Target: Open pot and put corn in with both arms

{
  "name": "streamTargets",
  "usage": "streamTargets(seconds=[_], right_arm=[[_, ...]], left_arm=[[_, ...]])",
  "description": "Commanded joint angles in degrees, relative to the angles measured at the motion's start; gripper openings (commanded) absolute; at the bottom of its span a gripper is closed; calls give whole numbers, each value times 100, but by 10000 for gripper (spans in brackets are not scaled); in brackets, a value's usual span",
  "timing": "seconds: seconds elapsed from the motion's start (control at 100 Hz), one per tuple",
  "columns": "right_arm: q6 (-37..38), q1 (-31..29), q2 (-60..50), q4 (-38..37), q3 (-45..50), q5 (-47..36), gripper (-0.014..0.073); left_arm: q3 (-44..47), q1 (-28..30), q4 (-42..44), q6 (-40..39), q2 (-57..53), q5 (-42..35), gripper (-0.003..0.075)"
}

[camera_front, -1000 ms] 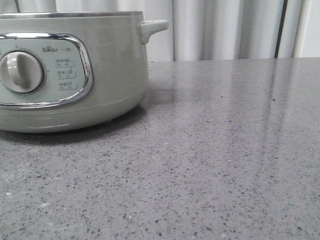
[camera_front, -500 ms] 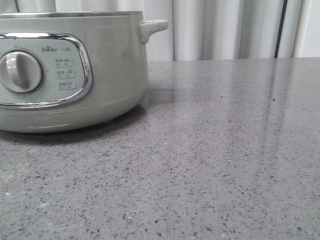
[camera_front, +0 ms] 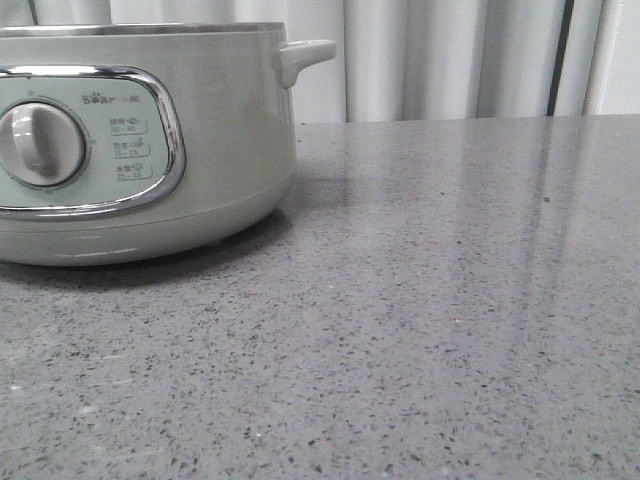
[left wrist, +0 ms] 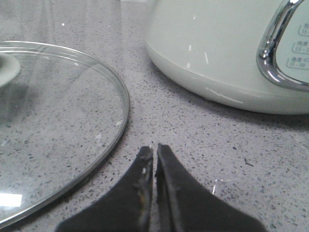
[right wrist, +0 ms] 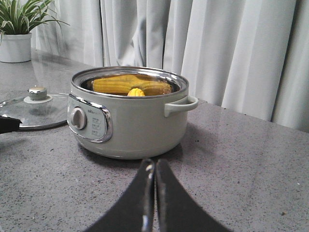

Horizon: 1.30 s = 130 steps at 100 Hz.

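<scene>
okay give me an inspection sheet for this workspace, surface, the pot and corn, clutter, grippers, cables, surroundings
Surface: grey speckled table, no spills seen.
Pot: pot uncovered, upright on the table.
Corn: corn lies inside the pot.
Lid: glass lid lies flat on the table beside the pot, apart from it.
Clutter: nothing seen.
Grippers: left gripper shut, empty, low over the table by the lid's edge; right gripper shut, empty, facing the pot.
Cables: nothing seen.
Surroundings: pale curtains behind; potted plant at the far corner.
</scene>
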Motion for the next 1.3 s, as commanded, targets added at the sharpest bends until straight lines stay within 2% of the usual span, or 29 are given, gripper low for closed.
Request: streamTargets(seconds=[0.0,0.19,0.32,0.58,0.65,0.74,0.86,1.29], right_arm=[[-32,-27,65,-7,-136,-428,-43],[-32,-125,65,-196,18,-330,-43],[-32,-882,65,-376,506,-374,-43],[-32,-2584,65,-376,2308,-2374,-43],[-32,-2892,0,-384,2211,-1488,-43],[-32,-3166,-219,-384,2280,-1121,-43],[-32,-3355,-664,-384,2280,-159,-43],[-32,-3368,-648,-390,2269,-162,-43]], left_arm=[[162,-30,7,-71,-161,-180,-20],[162,-30,7,-71,-161,-180,-20],[162,-30,7,-71,-161,-180,-20],[162,-30,7,-71,-161,-180,-20],[162,-30,7,-71,-161,-180,-20],[162,-30,7,-71,-161,-183,-20],[162,-30,7,-71,-161,-194,-20],[162,-30,-14,-71,-161,-194,-20]])
